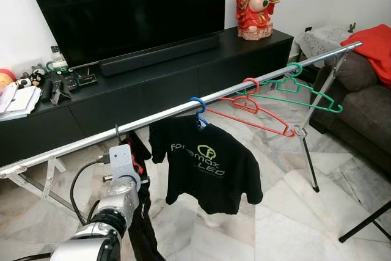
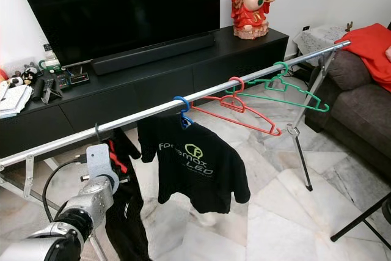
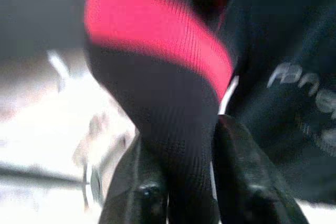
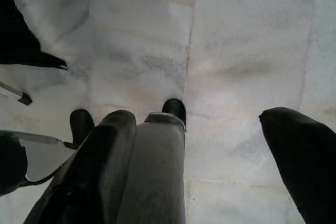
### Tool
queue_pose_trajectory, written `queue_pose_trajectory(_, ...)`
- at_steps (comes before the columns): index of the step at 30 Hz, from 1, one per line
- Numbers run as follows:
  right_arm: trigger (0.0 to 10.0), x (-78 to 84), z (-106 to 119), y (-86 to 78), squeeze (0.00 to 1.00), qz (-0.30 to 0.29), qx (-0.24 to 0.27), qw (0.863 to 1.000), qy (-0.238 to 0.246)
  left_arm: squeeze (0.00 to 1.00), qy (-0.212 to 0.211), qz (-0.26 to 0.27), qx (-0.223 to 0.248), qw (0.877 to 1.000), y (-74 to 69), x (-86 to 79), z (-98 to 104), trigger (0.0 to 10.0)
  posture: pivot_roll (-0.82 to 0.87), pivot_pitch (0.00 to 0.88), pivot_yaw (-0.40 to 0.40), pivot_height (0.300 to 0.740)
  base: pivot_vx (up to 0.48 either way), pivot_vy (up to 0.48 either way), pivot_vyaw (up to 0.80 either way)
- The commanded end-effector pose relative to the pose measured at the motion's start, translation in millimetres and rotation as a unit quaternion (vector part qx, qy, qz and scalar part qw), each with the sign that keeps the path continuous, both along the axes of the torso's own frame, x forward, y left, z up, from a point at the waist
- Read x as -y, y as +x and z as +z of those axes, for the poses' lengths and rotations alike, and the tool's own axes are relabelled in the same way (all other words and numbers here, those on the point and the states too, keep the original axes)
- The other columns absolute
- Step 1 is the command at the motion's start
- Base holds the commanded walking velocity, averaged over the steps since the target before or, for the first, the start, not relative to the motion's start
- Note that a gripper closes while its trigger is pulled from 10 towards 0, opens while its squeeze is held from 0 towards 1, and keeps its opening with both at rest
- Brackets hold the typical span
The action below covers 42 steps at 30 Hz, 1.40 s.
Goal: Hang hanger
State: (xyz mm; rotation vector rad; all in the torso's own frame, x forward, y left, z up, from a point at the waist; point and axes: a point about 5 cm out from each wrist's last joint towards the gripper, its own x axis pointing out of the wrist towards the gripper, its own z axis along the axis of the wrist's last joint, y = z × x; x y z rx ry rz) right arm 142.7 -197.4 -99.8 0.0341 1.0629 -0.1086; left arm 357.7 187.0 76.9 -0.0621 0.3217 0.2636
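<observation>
A silver clothes rail [image 1: 183, 107] runs from lower left to upper right. A dark hanger hook [image 1: 116, 133] sits at the rail near its left end, and a black garment with a red band [image 1: 142, 212] hangs below it. My left arm [image 1: 116, 203] reaches up to this garment. In the left wrist view my left gripper [image 3: 184, 182] is shut on the black and red fabric [image 3: 173, 129]. Further along the rail hang a blue hanger [image 1: 198, 109] with a black printed T-shirt [image 1: 208, 163], a bare red hanger [image 1: 253, 109] and a bare green hanger [image 1: 302, 90]. My right gripper [image 4: 210, 166] hangs open over the floor.
A black TV cabinet [image 1: 153, 84] with a large TV [image 1: 128, 7] and a red figurine [image 1: 256, 1] stands behind the rail. A grey sofa [image 1: 366, 108] with a red cloth is at the right. The rail's legs [image 1: 308, 157] stand on marble floor.
</observation>
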Motion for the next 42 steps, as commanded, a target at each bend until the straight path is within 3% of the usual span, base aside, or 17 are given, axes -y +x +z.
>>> queue_pose_trajectory(1,10.0,9.1,0.4,-2.1,0.00,-0.003,-0.009,1.000,-0.004,1.00,0.041,-0.014,0.048,0.998,1.3,-4.7,14.1,10.0,-0.02,0.000,0.080,0.740,0.000,0.000,0.00)
queue_pose_trajectory(4,10.0,17.3,1.7,-2.9,0.00,-0.006,-0.008,1.000,-0.008,1.00,0.056,-0.014,0.066,0.996,-2.0,-9.0,17.8,10.0,-0.01,0.000,0.078,0.740,0.000,0.000,0.00)
queue_pose_trajectory(10,10.0,26.6,0.7,-12.4,0.00,-0.010,-0.013,1.000,-0.013,1.00,0.086,-0.056,0.116,0.988,-33.4,-4.9,13.4,10.0,-0.01,0.000,0.071,0.740,0.000,0.000,0.00)
queue_pose_trajectory(11,10.0,25.2,-0.1,-14.1,0.00,-0.010,-0.014,1.000,-0.012,0.54,0.092,-0.064,0.119,0.987,-40.4,-2.9,12.2,10.0,0.00,0.000,0.069,0.740,0.000,0.000,0.00)
queue_pose_trajectory(13,10.0,24.4,-0.5,-14.8,0.00,-0.010,-0.014,1.000,-0.011,0.54,0.097,-0.066,0.118,0.986,-43.6,-2.4,11.4,10.0,0.00,0.000,0.069,0.740,0.000,0.000,0.00)
queue_pose_trajectory(14,10.0,21.4,-1.4,-15.6,0.00,-0.009,-0.015,1.000,-0.010,0.00,0.093,-0.068,0.120,0.986,-48.7,-1.0,9.3,10.0,0.00,0.000,0.068,0.740,0.000,0.000,0.00)
queue_pose_trajectory(16,10.0,15.1,-2.6,-15.8,0.00,-0.007,-0.013,1.000,-0.005,0.00,0.085,-0.071,0.122,0.986,-61.1,0.0,6.2,10.0,0.00,0.000,0.068,0.740,0.000,0.000,0.00)
queue_pose_trajectory(19,10.0,2.3,-3.4,-11.7,0.00,-0.004,-0.008,1.000,0.002,0.00,0.088,-0.078,0.125,0.985,-68.5,-1.0,8.5,10.0,0.00,0.000,0.068,0.740,0.000,0.000,0.00)
queue_pose_trajectory(23,10.0,-8.7,-3.5,-7.2,0.00,0.000,-0.004,1.000,0.007,0.00,0.101,-0.094,0.131,0.982,-70.1,-0.2,15.8,10.0,0.00,0.000,0.068,0.740,0.000,-0.065,0.00)
queue_pose_trajectory(30,10.0,-9.4,-3.1,-5.8,0.00,0.002,-0.004,1.000,0.008,0.00,0.095,-0.088,0.135,0.982,-66.9,0.9,20.9,10.0,0.00,0.000,0.069,0.740,0.000,-0.480,0.00)
queue_pose_trajectory(33,10.0,-1.1,-2.2,-6.4,0.00,-0.001,-0.003,1.000,0.004,0.00,0.093,-0.087,0.133,0.983,-67.4,1.2,20.9,10.0,0.00,0.000,0.069,0.740,0.000,-0.480,0.00)
queue_pose_trajectory(34,10.0,14.4,-0.2,-8.5,0.00,-0.006,-0.003,1.000,-0.003,0.00,0.092,-0.087,0.130,0.983,-68.2,1.6,21.2,10.0,0.00,0.000,0.069,0.740,0.000,-0.480,0.00)
queue_pose_trajectory(36,10.0,24.7,1.2,-10.6,0.00,-0.009,-0.004,1.000,-0.007,0.00,0.091,-0.086,0.128,0.984,-68.9,1.6,21.3,10.0,0.00,0.000,0.068,0.740,0.000,-0.480,0.00)
queue_pose_trajectory(42,10.0,30.7,1.0,-15.9,0.00,-0.010,-0.005,1.000,-0.009,0.00,0.071,-0.088,0.127,0.985,-68.9,2.9,20.5,10.0,0.00,0.000,0.068,0.740,0.000,-0.240,0.00)
